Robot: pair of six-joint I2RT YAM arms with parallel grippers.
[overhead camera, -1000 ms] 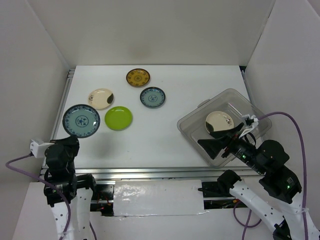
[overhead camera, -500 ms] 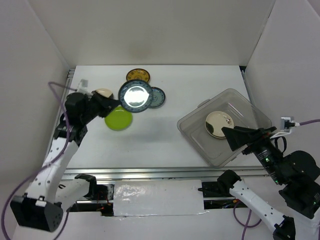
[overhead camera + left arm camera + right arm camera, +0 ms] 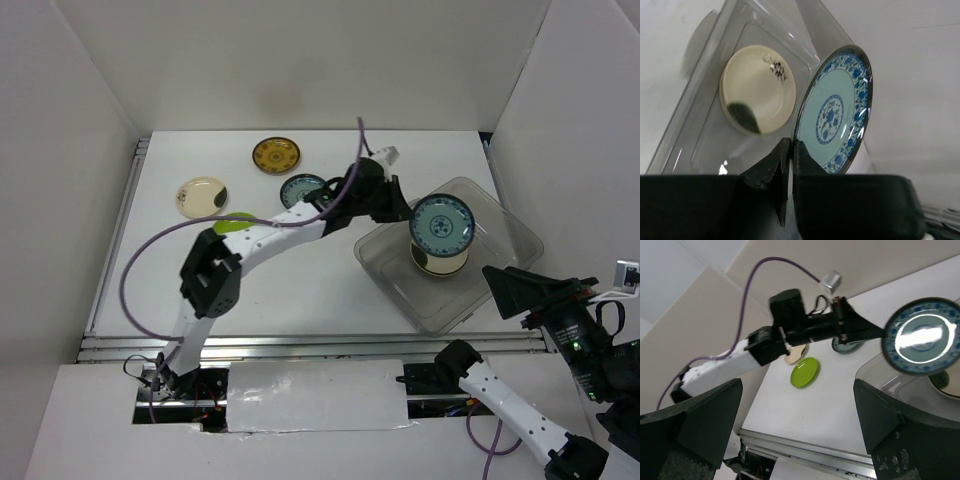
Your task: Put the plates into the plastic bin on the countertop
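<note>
One blue plate (image 3: 441,225), rim-pinched by the left gripper (image 3: 791,147), hangs over the bin (image 3: 515,235). Level it, lower, then release; right gripper (image 3: 797,430) gapes.

Overhead camera, close wrist cameras, sharing bin (image 3: 495,265)

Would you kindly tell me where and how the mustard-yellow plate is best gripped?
Pinch the mustard-yellow plate by its rim, probably coming from above on its left side: it lies flat on the countertop, and the small blue plate sits off its right.
</note>
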